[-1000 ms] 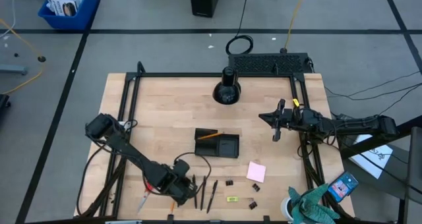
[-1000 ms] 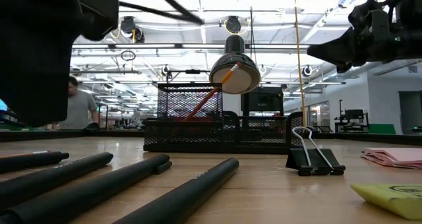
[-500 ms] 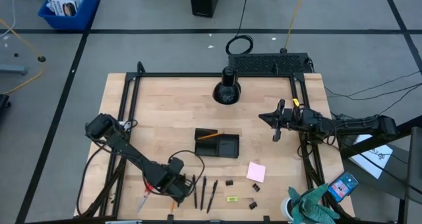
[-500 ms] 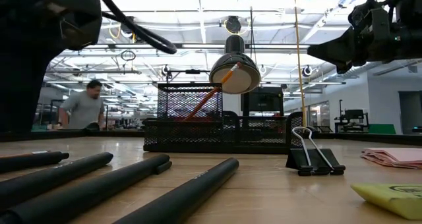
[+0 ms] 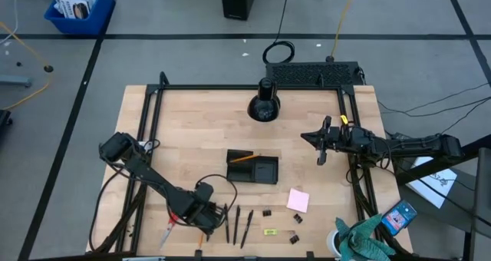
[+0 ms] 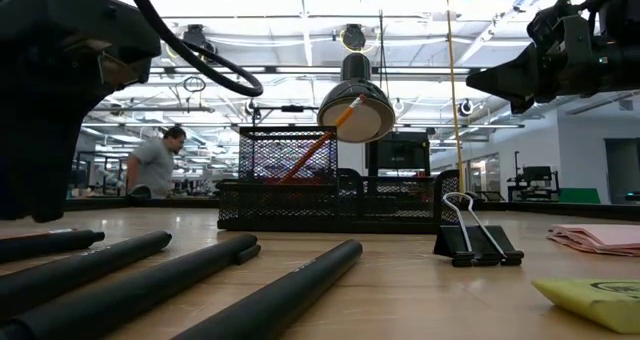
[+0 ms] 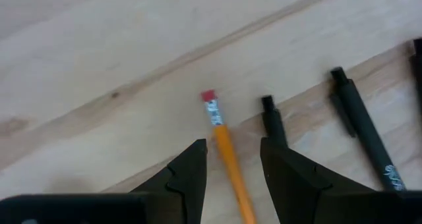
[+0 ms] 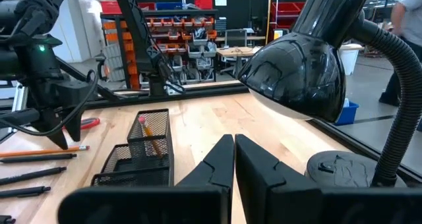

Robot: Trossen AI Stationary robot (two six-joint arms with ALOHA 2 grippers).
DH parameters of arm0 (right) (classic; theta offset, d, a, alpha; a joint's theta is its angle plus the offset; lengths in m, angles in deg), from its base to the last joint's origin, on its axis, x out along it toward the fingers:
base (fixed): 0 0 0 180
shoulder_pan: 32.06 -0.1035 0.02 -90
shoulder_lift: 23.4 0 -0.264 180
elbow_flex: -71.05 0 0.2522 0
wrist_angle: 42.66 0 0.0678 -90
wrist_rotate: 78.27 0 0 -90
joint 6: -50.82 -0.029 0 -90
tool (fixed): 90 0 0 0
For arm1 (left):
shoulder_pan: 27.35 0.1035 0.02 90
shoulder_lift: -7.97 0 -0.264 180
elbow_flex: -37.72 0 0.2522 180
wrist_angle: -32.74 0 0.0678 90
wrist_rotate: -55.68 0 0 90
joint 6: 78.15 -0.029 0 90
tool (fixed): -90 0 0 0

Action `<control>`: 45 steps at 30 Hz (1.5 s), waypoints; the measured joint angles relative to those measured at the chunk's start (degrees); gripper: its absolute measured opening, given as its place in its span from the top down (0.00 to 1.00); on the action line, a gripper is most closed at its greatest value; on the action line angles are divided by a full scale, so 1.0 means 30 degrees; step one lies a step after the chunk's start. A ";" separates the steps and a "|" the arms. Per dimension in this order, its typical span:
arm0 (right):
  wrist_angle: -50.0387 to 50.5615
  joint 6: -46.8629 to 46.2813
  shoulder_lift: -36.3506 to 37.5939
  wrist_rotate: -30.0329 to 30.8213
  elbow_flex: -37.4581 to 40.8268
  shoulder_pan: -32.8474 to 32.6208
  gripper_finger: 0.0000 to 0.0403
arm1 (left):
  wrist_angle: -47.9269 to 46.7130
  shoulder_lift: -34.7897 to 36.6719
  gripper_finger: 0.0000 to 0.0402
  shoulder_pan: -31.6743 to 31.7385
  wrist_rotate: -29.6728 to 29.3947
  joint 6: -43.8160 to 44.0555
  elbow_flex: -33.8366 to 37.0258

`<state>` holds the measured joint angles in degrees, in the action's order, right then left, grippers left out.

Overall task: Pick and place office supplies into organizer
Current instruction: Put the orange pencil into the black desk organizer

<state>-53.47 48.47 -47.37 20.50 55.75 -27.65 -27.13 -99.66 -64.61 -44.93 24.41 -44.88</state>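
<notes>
As the left gripper is held open astride the orange pencil lying beside the pens | nothing gripped | closure is best centred on shaft | right gripper shut, idle.

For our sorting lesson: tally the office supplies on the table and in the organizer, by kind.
Pencils: 2
Pens: 3
Binder clips: 3
Sticky pad: 1
Scissors: 1
Yellow-green piece: 1
Total: 11
</notes>
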 joint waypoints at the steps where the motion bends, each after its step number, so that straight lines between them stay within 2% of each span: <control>1: 0.0001 -0.0001 0.0000 -0.0005 -0.0006 0.0000 0.98 | 0.0387 0.0000 0.63 0.0000 -0.0082 0.0000 0.0175; 6: 0.0000 -0.0007 -0.0007 -0.0007 0.0000 0.0000 0.98 | 0.2859 -0.0397 0.63 -0.0013 -0.0554 0.0076 0.1293; 17: 0.0000 -0.0364 -0.0015 -0.0022 0.0000 0.0000 0.98 | 0.2924 -0.1195 0.65 0.0036 0.0097 -0.0547 0.1449; 20: -0.0007 -0.0364 -0.0015 -0.0015 -0.0003 0.0000 0.98 | 0.2685 -0.1195 0.72 0.0080 0.0559 -0.1179 0.1457; 27: -0.0007 -0.0364 -0.0015 -0.0015 -0.0001 0.0000 0.98 | 0.2593 -0.1195 0.97 0.0175 0.0753 -0.2127 0.1471; 32: -0.0007 -0.0364 -0.0022 -0.0022 -0.0004 0.0000 0.98 | 0.2598 -0.1188 0.95 0.0023 -0.1100 -0.3007 0.1472; 37: 0.0000 -0.0509 -0.0016 -0.0156 -0.0007 0.0000 0.98 | 0.2223 -0.0964 0.98 0.0022 -0.4886 -0.3616 0.1653; 39: -0.0004 -0.0510 -0.0022 -0.0474 -0.0004 0.0000 0.98 | 0.2214 -0.0706 0.98 0.0102 -0.5469 -0.4001 0.1720; 42: -0.0002 -0.0510 -0.0017 -0.0481 -0.0004 0.0000 0.98 | 0.1789 0.0267 0.97 0.0131 -0.6295 -0.4679 0.1806; 45: -0.0109 -0.0503 -0.0022 -0.0481 -0.0007 0.0000 0.98 | 0.2066 0.1815 0.99 0.0124 -0.8224 -0.5921 0.1697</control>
<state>-53.80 46.96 -47.43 19.06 55.73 -27.65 -20.94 -94.22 -64.24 -69.60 6.65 -39.79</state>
